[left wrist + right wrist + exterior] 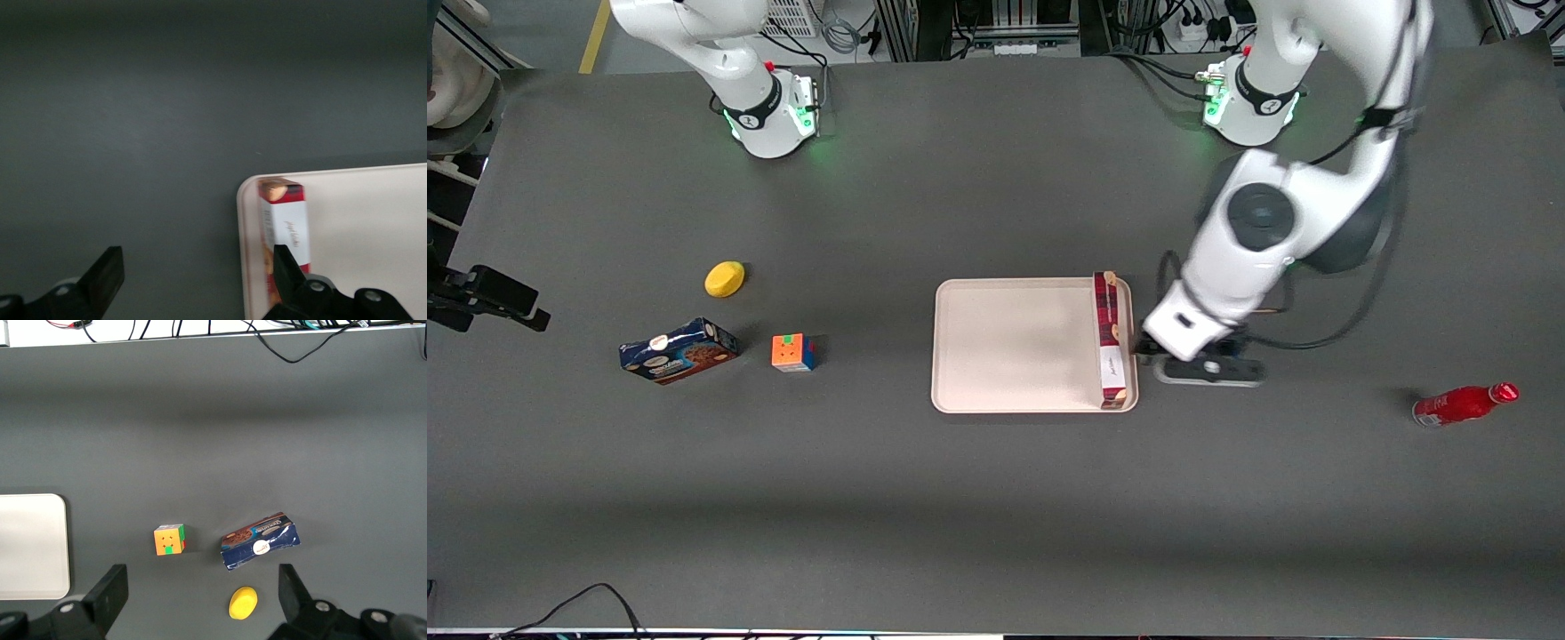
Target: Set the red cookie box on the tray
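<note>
On the tray (1005, 347), the box (1110, 342) lies along the short edge toward my arm, inside the rim, seemingly delivered. My gripper (1152, 348), jaws spread and empty, hangs just beside that edge.

the red cookie box (289, 227) bears a cursive word on its white section, too small to read. the gripper (193, 283) carries no lettering.
</note>
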